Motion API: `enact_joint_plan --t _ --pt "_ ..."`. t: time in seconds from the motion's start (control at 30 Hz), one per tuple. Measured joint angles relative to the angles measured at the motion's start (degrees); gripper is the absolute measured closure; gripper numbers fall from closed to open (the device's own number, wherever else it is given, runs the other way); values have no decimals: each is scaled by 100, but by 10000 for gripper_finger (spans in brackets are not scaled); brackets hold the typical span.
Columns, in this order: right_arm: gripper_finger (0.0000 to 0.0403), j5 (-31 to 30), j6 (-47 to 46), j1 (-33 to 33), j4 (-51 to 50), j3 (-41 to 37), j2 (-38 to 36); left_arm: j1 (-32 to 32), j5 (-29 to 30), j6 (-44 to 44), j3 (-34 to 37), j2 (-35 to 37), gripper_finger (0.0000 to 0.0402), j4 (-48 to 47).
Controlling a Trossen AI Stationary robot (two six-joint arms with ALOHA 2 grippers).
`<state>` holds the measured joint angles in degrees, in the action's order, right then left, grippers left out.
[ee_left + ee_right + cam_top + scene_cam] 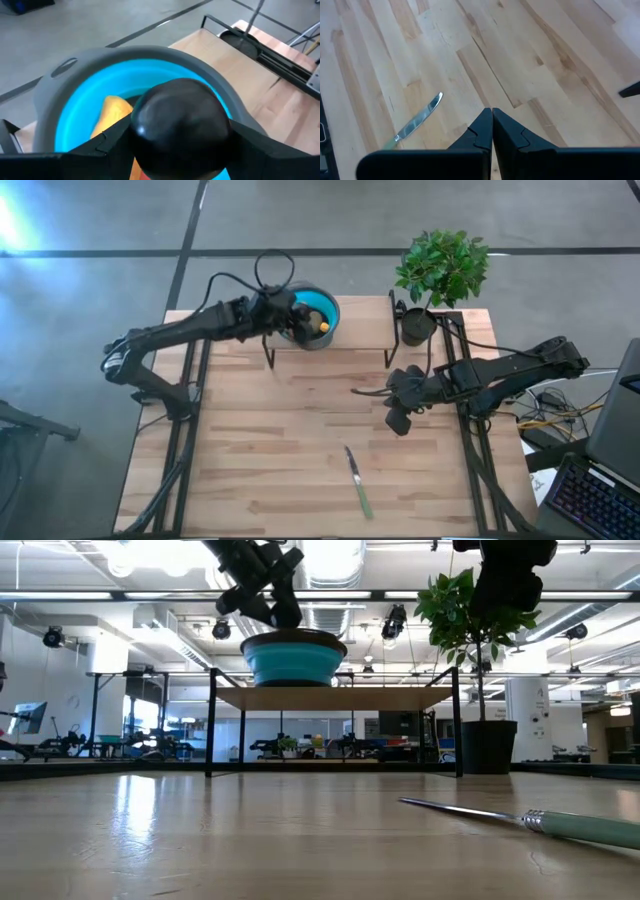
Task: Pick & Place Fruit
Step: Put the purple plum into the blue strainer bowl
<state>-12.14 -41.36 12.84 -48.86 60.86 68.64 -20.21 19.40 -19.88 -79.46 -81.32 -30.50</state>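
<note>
the left claw (180, 137) grips the black round fruit (180, 125) just above the blue bowl (325, 315) at the desk's far edge. released off-centre, it could strike the rim and roll out. the right claw (492, 131), pinched shut and empty, hovers mid-desk over pale wood (270, 460); concrete floor beyond.

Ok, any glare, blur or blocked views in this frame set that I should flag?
High view: bright glare in the upper-left corner, on the floor. Low view: overhead lights blow out, with a pale reflection on the table; the knife is soft up close. Left wrist view: the black round fruit in the left gripper hides much of the bowl. Right wrist view: evenly lit.
</note>
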Motion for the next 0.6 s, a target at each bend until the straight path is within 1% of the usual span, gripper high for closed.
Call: enact_joint_plan --t 0.23,0.47,0.6 --pt "394 0 -10 2 2 0 0 -162 -45 33 2 -16 155 0" --pt "394 0 -22 0 7 0 0 -192 -74 31 9 -231 131 -61" --pt "394 0 -21 0 7 -2 0 -192 -93 13 9 -415 129 -91"
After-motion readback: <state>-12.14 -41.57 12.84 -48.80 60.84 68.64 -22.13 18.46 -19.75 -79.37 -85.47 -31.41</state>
